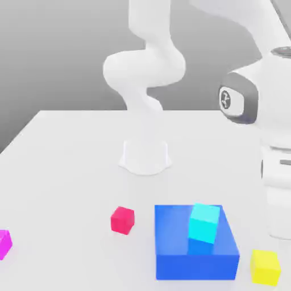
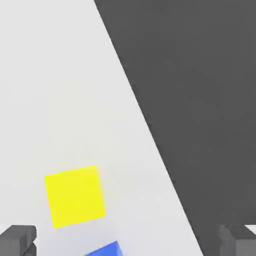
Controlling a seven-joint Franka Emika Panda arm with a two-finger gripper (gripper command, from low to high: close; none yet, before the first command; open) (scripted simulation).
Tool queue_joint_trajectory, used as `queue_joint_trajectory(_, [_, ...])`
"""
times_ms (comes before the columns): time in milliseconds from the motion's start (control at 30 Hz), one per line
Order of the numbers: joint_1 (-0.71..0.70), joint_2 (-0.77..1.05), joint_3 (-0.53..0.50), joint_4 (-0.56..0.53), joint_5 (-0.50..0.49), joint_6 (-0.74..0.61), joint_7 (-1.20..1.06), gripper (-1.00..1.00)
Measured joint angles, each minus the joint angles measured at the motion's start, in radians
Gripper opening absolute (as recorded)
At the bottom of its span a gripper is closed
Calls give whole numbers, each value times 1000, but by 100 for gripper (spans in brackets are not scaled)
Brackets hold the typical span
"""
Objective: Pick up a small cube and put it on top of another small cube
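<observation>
In the exterior view, four small cubes can be counted on show: one red cube [image 1: 122,220], one cyan cube [image 1: 204,223], one yellow cube [image 1: 265,267] and one magenta cube [image 1: 4,244], this last cut by the picture's edge at the exterior view's left. There is one big blue block [image 1: 196,244], and the cyan cube rests on top of it. One white arm [image 1: 144,68] rises from a single base on one white table [image 1: 74,187], and its hand end hangs down at the exterior view's right. A dark round mark [image 1: 225,99] sits on a joint there, with a pale figure inside; it may be a logo, but it is too small to read for certain. The yellow cube stands on the table just beside the blue block, toward the exterior view's right, the two apart. It is plain bright yellow, sharp-edged and far smaller than the block, its top face a little lighter than the side.

In the hand view, one yellow cube appears as a flat, slightly turned square with even colour and bare of writing. One corner of the blue block shows near it, with a gap of white table between. The gripper [image 2: 129,241] has its two fingers spread wide, one at each side, with nothing pinched between them.
</observation>
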Motion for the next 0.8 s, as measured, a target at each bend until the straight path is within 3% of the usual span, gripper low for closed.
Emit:
queue_joint_trajectory(167, [27, 180, -7, 23, -52, 112, -15, 0])
queue_joint_trajectory(200, [30, 214, -10, 30, -55, 138, -13, -100])
queue_joint_trajectory(433, [32, 222, -11, 31, -55, 142, -13, -100])
queue_joint_trajectory(600, [16, 73, 5, 12, -16, 34, -26, -100])
queue_joint_trajectory(800, [-70, -129, -99, -111, 33, 12, 118, -100])
